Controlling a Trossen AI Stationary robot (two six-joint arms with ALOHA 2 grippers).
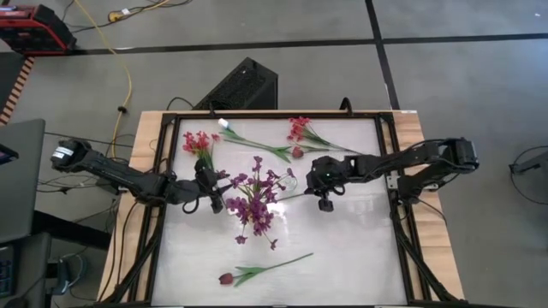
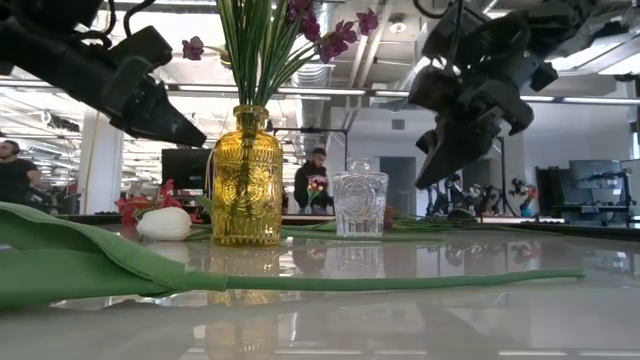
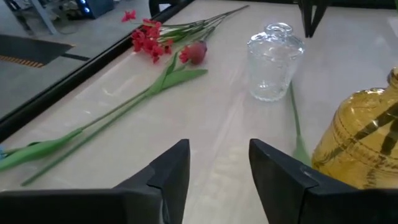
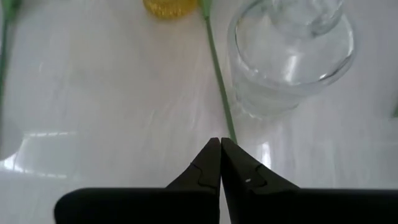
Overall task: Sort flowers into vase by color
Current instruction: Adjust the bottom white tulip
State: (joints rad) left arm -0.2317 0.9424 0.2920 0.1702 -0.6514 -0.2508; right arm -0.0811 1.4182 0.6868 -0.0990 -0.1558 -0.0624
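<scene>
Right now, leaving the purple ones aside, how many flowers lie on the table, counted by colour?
red-pink sprigs: 2
dark-red buds: 2
white buds: 2
Total: 6

The amber vase (image 3: 367, 146) is cut off by the left wrist view's edge, and only its base (image 4: 166, 7) shows in the right wrist view. The clear glass vase (image 4: 292, 53) loses its neck there too. In the high view the amber vase hides beneath the purple blooms (image 1: 255, 197) (the clear one's rim shows just right of them). The low view crops those blooms (image 2: 330, 30).
</scene>
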